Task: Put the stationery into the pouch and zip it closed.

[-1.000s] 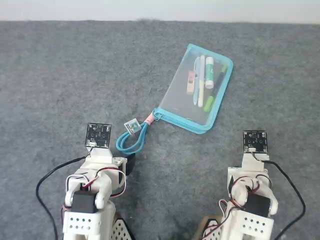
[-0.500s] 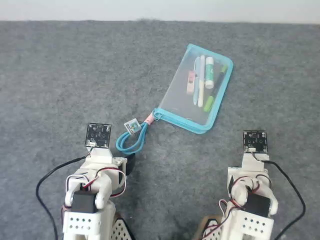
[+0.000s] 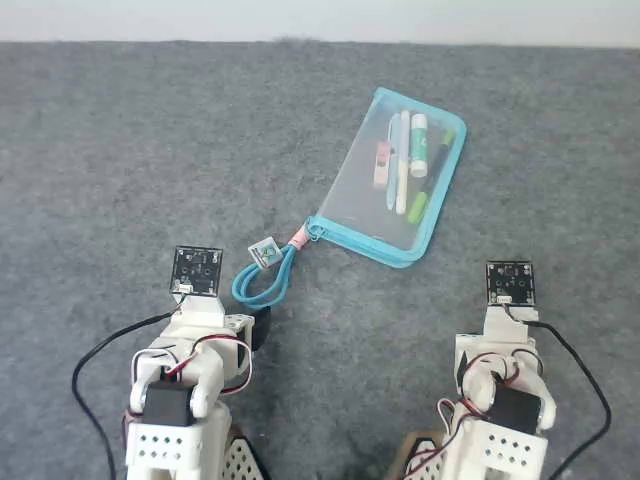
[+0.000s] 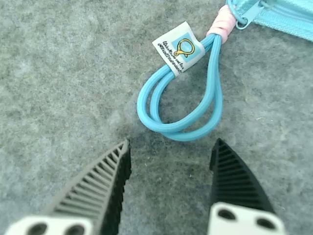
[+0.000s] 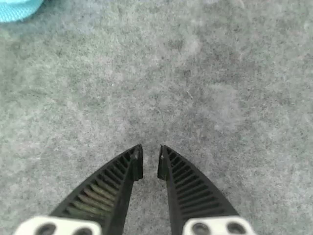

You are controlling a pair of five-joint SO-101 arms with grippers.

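The clear pouch (image 3: pixel 395 180) with turquoise trim lies at an angle in the middle of the grey mat, with several pens and markers (image 3: pixel 403 165) inside it. Its zip slider (image 3: pixel 315 230) sits at the near corner, and a pink bead, a white tag (image 4: pixel 178 48) and a blue cord loop (image 4: pixel 181 107) trail from it. My left gripper (image 4: pixel 170 147) stands open just short of the loop's end, not touching it. The right gripper (image 5: pixel 149 149) hangs over bare mat, fingers nearly together and holding nothing. A corner of the pouch (image 5: pixel 17 10) lies farther off.
Grey felt mat (image 3: pixel 120 150) covers the table up to a pale wall along the back. Both arm bases (image 3: pixel 185 400) (image 3: pixel 500 400) stand at the front edge, with black cables beside them.
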